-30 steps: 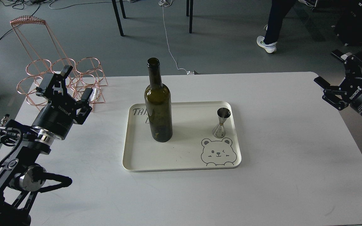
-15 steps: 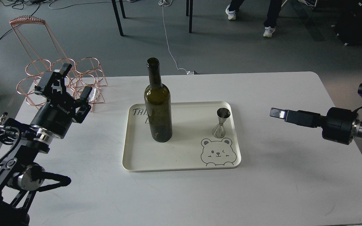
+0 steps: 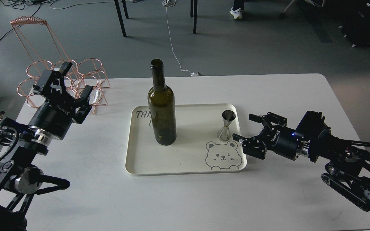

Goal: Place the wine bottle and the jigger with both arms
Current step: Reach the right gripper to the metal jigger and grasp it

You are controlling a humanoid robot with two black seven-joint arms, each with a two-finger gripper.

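Observation:
The wine bottle (image 3: 161, 106) stands upright on the left half of a cream tray (image 3: 185, 166). The silver jigger (image 3: 226, 125) stands upright on the tray's right side, above a bear drawing. My right gripper (image 3: 246, 127) is open and empty, low over the tray's right edge, just right of the jigger and apart from it. My left gripper (image 3: 74, 80) is open and empty at the table's left, well away from the bottle, in front of a copper wire rack.
A copper wire bottle rack (image 3: 61, 77) stands at the table's back left corner, right behind my left gripper. The white table (image 3: 281, 96) spreads around the tray. Chair legs, cables and a person's shoe are on the floor beyond.
My right arm has swung in from the far right and lowered, its open gripper now beside the jigger. My left gripper has risen slightly. Bottle and jigger have not moved.

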